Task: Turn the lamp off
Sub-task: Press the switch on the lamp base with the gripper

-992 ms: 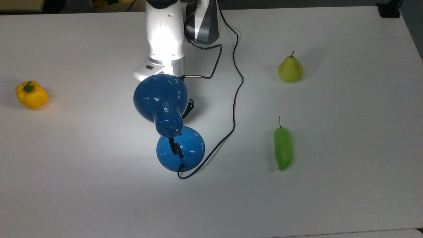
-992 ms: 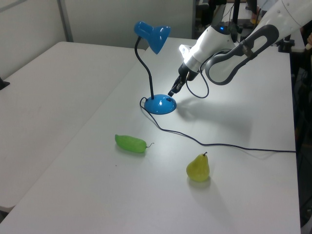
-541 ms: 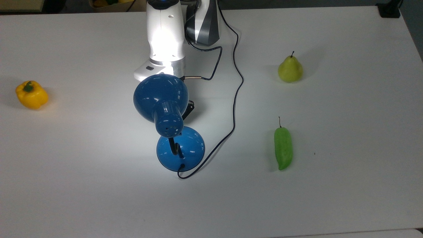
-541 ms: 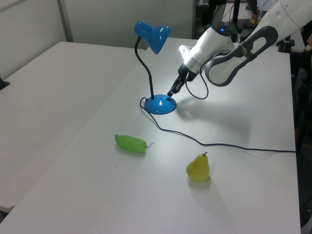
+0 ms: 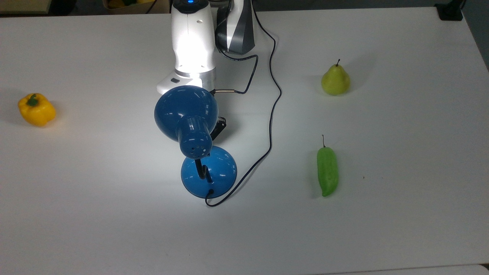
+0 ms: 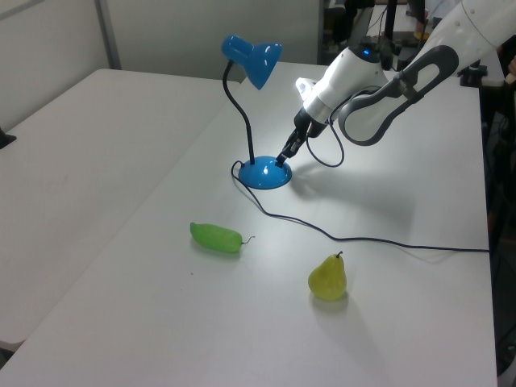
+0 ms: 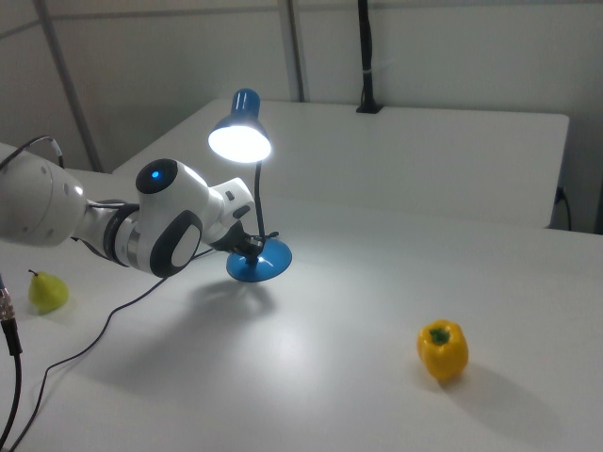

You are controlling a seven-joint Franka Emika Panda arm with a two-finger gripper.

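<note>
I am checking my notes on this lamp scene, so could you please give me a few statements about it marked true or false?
1. The lamp is lit. True: its shade glows in the right view.
2. The gripper hovers over the pear. False: its tip is down at the lamp's blue base, far from the pear.
3. The yellow bell pepper lies near the top view's left edge. True.
4. The green chili pepper rests on the lamp's cord. False: it lies apart from the cord, toward the top view's right.
5. The lamp has tipped over. False: it stands upright on its base.
</note>
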